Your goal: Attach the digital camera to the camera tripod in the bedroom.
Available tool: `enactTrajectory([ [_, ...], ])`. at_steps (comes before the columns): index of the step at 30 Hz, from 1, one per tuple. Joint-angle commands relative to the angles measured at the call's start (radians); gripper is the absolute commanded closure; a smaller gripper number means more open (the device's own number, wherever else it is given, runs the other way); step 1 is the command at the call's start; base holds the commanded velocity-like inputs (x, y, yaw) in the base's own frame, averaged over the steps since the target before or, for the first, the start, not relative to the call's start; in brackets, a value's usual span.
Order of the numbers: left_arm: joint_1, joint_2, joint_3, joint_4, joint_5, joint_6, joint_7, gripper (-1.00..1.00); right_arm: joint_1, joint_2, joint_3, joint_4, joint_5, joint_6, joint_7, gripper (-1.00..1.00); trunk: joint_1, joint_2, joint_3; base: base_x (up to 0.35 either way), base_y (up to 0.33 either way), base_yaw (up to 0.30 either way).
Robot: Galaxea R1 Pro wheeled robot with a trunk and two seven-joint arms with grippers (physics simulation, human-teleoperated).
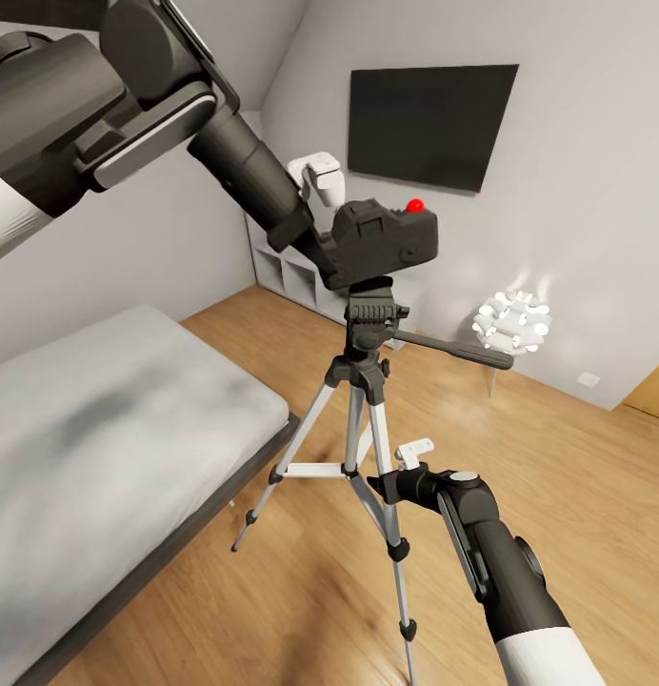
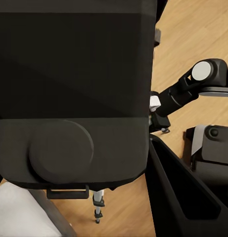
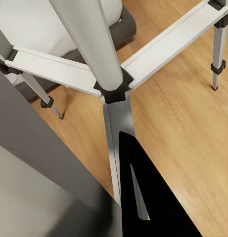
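Left pincer [image 1: 322, 195] tips hidden behind digital camera [image 1: 382, 243].

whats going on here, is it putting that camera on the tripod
Yes. The left claw holds the digital camera right on top of the camera tripod, at its black head; whether it is locked on cannot be told. The right claw is down at one of the tripod's silver legs, apparently steadying it. The tripod stands on the wood floor beside the bed, below the wall TV.
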Motion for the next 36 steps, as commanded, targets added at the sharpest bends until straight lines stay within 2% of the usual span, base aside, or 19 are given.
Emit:
enactTrajectory([
  [1,-0.002,0.0,-0.003,0.0,-0.005,0.003,-0.002,1.0,-0.001,0.001,0.0,-0.001,0.004,0.004,0.008,1.0,0.0,-0.002,-0.002,0.0,0.0,0.0],
  [6,-0.002,-0.001,-0.003,-0.005,-0.057,0.003,-0.006,1.0,-0.001,0.002,0.0,-0.001,0.004,0.004,0.008,1.0,0.0,-0.002,-0.002,0.0,0.0,0.0],
  [11,-0.002,-0.001,-0.003,-0.009,-0.086,0.004,-0.011,1.0,-0.001,0.002,0.0,0.0,0.003,0.004,0.008,1.0,0.0,-0.002,-0.002,0.0,0.0,0.0],
  [20,-0.002,0.001,-0.003,-0.01,-0.096,0.004,-0.013,1.0,-0.001,0.002,0.0,0.0,0.003,0.004,0.008,1.0,0.0,-0.002,-0.002,0.0,0.0,0.0],
  [36,-0.002,-0.001,-0.001,-0.012,-0.087,0.005,-0.019,1.0,-0.001,0.002,0.0,0.0,0.003,0.005,0.008,1.0,0.0,-0.002,-0.002,0.0,0.0,0.0],
])
